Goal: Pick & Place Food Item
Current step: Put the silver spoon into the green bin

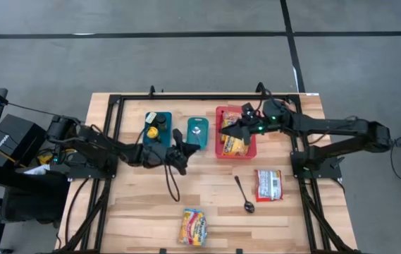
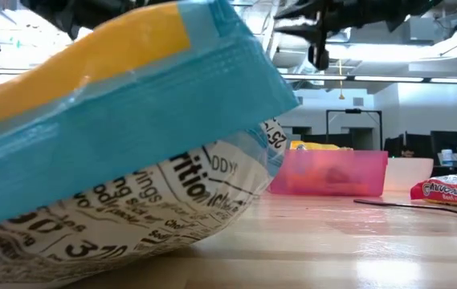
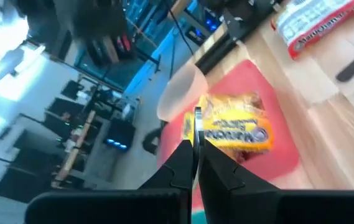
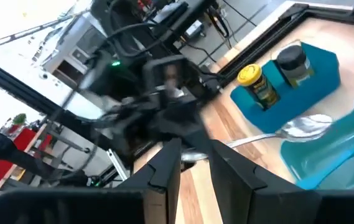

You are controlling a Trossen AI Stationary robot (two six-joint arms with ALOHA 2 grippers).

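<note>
Worktop (image 1: 144, 204), wooden, with a black frame; contents taken left to right.

Left pincer (image 1: 181, 156): fingers pressed together, holding nothing, raised near the middle of the worktop, pointing toward the red basket (image 1: 220, 141).

Blue tray (image 1: 149, 118): two small jars, one yellow-lidded, one dark-lidded. Beside it, a teal dish (image 1: 197, 130) with a spoon in it.

Snack packet, yellow and blue (image 1: 194, 226): lies at the front edge, well apart from both arms, its long axis running roughly front to back.

Red basket: holds a yellow food packet (image 1: 234, 144).

Right pincer (image 1: 223, 130): hangs over the basket's left rim, fingers a little apart; from what shows, nothing sits between them.

Black spoon (image 1: 243, 195): bare on the boards, in front of the basket.

Red noodle packet (image 1: 268, 184): flat on the worktop, just right of the spoon, long axis front to back. It lies toward the front from the right pincer, and the right arm looks the nearer one for it.
</note>
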